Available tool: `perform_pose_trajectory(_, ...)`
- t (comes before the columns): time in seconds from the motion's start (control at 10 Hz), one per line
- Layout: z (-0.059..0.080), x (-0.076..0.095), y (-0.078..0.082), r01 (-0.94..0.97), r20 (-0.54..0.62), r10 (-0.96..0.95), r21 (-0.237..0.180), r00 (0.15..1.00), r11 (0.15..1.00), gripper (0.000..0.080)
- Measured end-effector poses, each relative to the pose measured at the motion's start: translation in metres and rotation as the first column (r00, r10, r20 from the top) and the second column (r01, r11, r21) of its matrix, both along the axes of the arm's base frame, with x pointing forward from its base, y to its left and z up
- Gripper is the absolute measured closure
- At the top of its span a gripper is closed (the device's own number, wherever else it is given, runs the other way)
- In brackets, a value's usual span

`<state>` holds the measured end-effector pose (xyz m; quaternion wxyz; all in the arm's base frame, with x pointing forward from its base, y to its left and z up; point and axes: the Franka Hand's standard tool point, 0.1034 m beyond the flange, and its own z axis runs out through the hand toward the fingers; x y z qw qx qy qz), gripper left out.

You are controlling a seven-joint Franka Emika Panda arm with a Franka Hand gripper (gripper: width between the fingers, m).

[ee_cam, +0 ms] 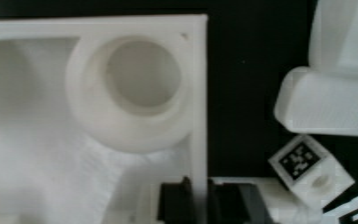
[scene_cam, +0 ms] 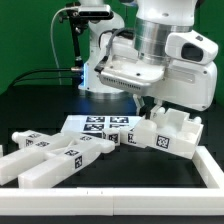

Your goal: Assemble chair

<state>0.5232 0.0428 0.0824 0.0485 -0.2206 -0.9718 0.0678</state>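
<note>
In the wrist view my gripper (ee_cam: 204, 190) is shut on the thin edge of a white chair panel (ee_cam: 69, 130) with a large round recess (ee_cam: 140, 88). The edge runs straight down between the two dark fingers (ee_cam: 179, 202). Beside it lies another white chair part (ee_cam: 329, 98) with a square tag (ee_cam: 304, 160). In the exterior view the gripper (scene_cam: 150, 107) reaches down onto a blocky white chair part (scene_cam: 172, 131) at the exterior view's right. The fingertips are hidden there by that part. Long white bars (scene_cam: 45, 160) with tags lie at the exterior view's left.
The marker board (scene_cam: 100, 124) lies flat on the black table behind the bars. A white border rail (scene_cam: 207, 168) runs along the table's right and front edges. The arm's base and a dark stand (scene_cam: 75, 45) rise at the back.
</note>
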Motion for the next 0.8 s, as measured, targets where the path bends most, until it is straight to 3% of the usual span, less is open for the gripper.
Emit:
perform_pose_trajectory(0.3,-0.010,0.008,-0.011,-0.157,-0.070,0.158,0.014,0.985,0.987,0.0771)
perform_pose_trajectory(0.5,-0.015,0.045,0.002,-0.230,-0.158,0.232,0.028,0.960,0.973,0.0772)
perform_pose_trajectory(0.6,-0.017,0.050,-0.001,-0.239,-0.172,0.236,0.006,0.957,0.971,0.0771)
perform_pose_trajectory(0.8,-0.018,0.047,-0.006,-0.232,-0.172,0.230,0.006,0.958,0.973,0.0771)
